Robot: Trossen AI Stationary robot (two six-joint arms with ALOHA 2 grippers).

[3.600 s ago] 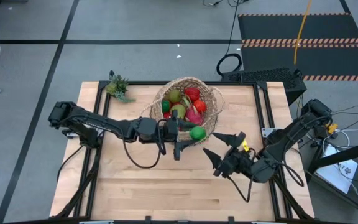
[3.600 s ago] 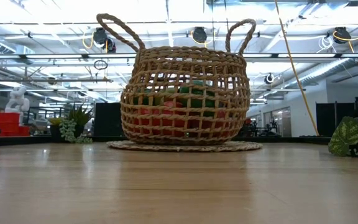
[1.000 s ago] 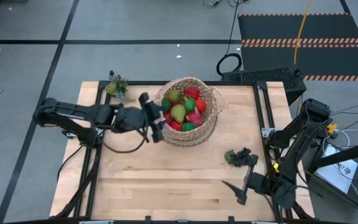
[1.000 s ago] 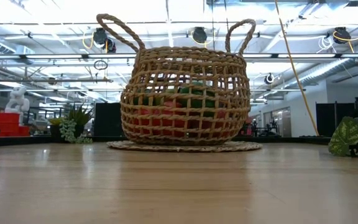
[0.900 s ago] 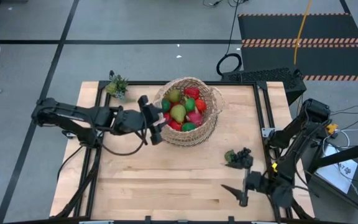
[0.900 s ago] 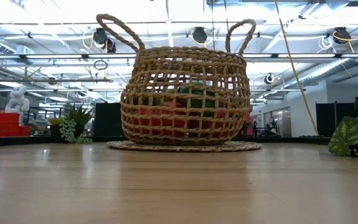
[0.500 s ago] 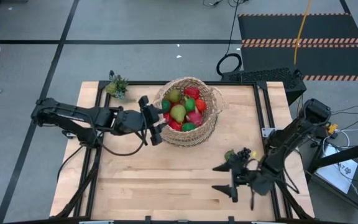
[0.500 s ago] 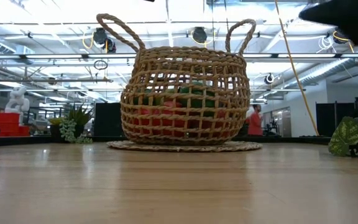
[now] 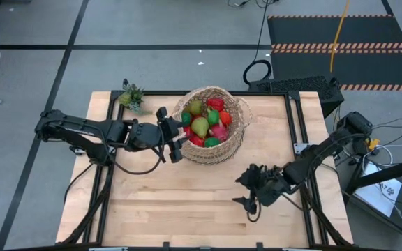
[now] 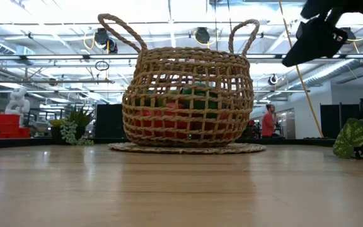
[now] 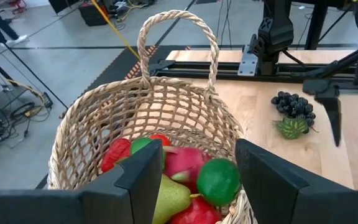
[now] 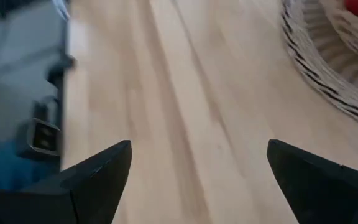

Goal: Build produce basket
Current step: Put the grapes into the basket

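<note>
Left hand (image 9: 175, 134) half open beside full basket (image 9: 237, 132), likely just unloaded. Right hand (image 9: 246, 189) wide open right of table's middle, probably going for grapes (image 11: 294, 104).

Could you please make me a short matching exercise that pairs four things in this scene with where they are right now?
Things:
1. basket
2. grapes
3. left gripper
4. small spiky plant

Places:
A. at the table's far left corner
B. open beside the basket's left rim
C. lying on the bare table, outside the basket
D. standing at the far middle of the table, full of fruit

Pairs: 1-D, 2-C, 3-B, 4-A
</note>
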